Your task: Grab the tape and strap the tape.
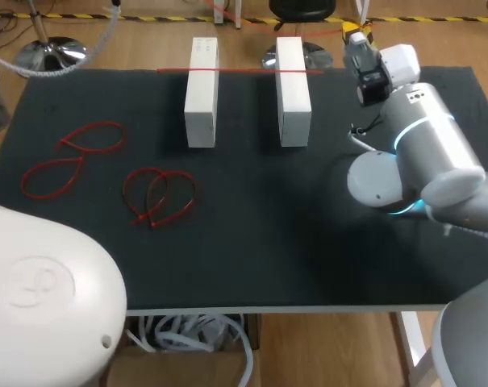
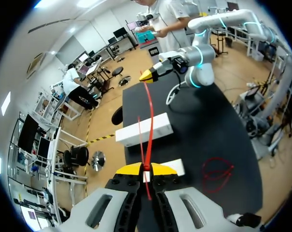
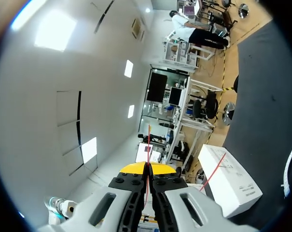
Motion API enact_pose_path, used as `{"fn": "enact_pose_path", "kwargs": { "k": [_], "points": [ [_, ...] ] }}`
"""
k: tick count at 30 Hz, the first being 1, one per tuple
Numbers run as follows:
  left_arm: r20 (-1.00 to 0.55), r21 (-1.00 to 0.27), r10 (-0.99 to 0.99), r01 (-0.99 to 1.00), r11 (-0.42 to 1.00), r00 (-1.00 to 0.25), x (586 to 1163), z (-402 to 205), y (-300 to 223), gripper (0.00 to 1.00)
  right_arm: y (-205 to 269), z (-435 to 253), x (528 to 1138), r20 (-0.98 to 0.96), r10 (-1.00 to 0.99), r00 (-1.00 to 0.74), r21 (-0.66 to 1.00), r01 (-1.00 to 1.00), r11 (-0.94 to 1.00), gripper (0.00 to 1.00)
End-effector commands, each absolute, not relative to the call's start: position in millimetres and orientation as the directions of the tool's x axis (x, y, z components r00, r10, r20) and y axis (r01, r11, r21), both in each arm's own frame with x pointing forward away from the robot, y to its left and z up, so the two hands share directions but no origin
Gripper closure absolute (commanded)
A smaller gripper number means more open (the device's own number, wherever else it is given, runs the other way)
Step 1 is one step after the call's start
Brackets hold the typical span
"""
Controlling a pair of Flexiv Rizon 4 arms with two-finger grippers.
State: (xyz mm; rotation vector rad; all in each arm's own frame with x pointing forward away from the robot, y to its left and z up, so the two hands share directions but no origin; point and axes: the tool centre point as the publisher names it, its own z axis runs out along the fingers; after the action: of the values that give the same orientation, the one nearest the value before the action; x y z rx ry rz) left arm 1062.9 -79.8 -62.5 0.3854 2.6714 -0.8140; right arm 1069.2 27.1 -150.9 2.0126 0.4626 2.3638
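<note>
Grab looks done: left pincer (image 2: 146,170) and right pincer (image 3: 148,167) each clamped on the tape (image 1: 235,71), which hangs in the air beyond the white boxes (image 1: 201,97) on the desk (image 1: 308,242). Next, probably bring the ends together and thread the strap.

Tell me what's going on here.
Both arms hold one red strap: the left tool is shut on one end, the right tool on the other. The strap hangs in the air beyond two white blocks. Several red loops lie aside on the table, untouched.
</note>
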Motion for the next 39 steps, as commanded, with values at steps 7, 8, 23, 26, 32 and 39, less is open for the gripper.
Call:
{"fn": "enact_pose_path", "kwargs": {
  "k": [7, 8, 23, 26, 32, 39],
  "points": [
    [-0.365, -0.439, 0.211, 0.368, 0.820, -0.907, 1060, -63, -81, 1.00, 29, -150, 1075, 0.945, 0.259, -0.200, 0.301, 0.223, -0.927, 1.00],
    [-0.343, -0.392, 0.260, 0.389, 0.833, -0.903, 1060, -64, -83, 1.00, 29, -151, 1075, 0.945, 0.262, -0.195, 0.303, 0.226, -0.926, 1.00],
    [-0.108, -0.005, 0.420, 0.423, 0.906, -0.901, 1039, -94, -63, 1.00, 30, -158, 1070, 0.918, 0.337, -0.210, 0.383, 0.248, -0.890, 1.00],
    [-0.083, 0.007, 0.396, 0.397, 0.918, -0.914, 1035, -102, -60, 1.00, 30, -159, 1069, 0.912, 0.352, -0.209, 0.399, 0.256, -0.881, 1.00],
    [-0.097, 0.020, 0.379, 0.379, 0.925, -0.920, 1039, -103, -65, 1.00, 35, -160, 1067, 0.895, 0.388, -0.221, 0.439, 0.280, -0.854, 1.00],
    [-0.178, 0.022, 0.402, 0.405, 0.914, -0.898, 1045, -78, -81, 1.00, 40, -161, 1066, 0.886, 0.404, -0.228, 0.458, 0.299, -0.837, 1.00]
  ]
}}
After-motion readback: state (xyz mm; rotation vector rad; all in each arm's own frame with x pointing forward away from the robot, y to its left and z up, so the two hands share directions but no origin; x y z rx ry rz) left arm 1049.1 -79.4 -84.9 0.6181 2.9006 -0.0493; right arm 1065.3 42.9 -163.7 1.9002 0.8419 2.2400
